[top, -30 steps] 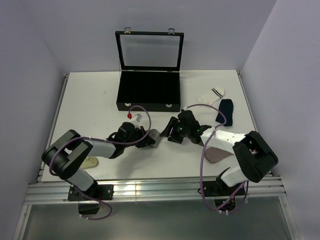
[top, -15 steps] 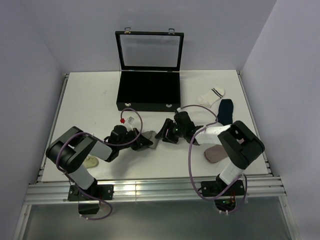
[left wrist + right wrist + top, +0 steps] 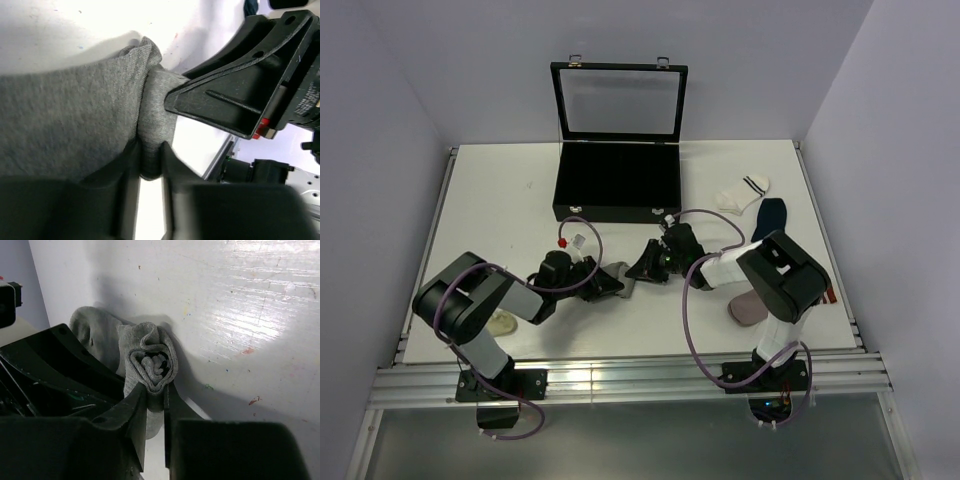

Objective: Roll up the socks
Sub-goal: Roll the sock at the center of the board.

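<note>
With our left gripper (image 3: 149, 175) we are releasing a fold of the soft grey knitted sock (image 3: 65, 115), fingers slightly apart around the fabric, low over the white table (image 3: 500, 200) near its front middle. Just to the right, our right gripper (image 3: 155, 397) is clamping the sock's coiled end, a tight spiral showing between its fingers. We judge that we are midway through rolling this sock. From above the grippers are hiding most of it, so the unrolled length is probably short. Next we are needing to turn the coil toward the left gripper without letting the spiral slip loose. Farther right, the white sock with black cuff stripes (image 3: 745, 191) and the plain navy sock (image 3: 772, 220) are lying flat, not yet rolled.
</note>
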Robot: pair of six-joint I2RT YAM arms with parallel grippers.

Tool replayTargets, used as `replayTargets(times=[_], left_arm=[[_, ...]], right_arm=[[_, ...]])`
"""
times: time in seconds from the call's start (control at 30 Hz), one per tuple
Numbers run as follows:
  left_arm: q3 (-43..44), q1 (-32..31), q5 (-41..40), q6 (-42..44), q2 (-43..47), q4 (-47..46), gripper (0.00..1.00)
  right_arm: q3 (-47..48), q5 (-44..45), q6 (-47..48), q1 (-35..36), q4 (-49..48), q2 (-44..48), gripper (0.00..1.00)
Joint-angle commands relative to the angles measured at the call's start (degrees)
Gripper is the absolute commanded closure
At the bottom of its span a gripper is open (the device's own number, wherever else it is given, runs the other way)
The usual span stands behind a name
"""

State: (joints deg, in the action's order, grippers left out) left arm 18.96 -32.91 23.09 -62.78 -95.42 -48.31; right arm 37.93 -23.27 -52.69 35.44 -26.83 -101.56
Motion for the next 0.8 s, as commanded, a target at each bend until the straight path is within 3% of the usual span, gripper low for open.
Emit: replayTargets(times=[0.0,0.1,0.23,0.5,0.77], left_arm=[[-0.59,0.12,-1.38,3.72,0.93,8.84,0.67],[0.55,0.12,-3.13,6.00,3.91,13.76,0.51],[3.62,0.12,-7.96,10.65,8.13,21.58,0.39],[8.80,0.12,-15.35,19.53,13.94,32.13,0.40],[11.71,0.03,-18.70,19.89,10.00,31.71,0.44]], right_arm=[[-0.32,1.29,2.24,0.42,1.34,-1.45,0.88],[0.47,3.49,4.25,0.42,4.93,0.22,1.00],[2.41,6.82,7.68,0.42,13.88,2.59,1.00],[6.62,12.80,9.88,0.42,28.75,6.02,1.00],[11.01,18.34,11.20,0.59,41.14,7.34,1.00]])
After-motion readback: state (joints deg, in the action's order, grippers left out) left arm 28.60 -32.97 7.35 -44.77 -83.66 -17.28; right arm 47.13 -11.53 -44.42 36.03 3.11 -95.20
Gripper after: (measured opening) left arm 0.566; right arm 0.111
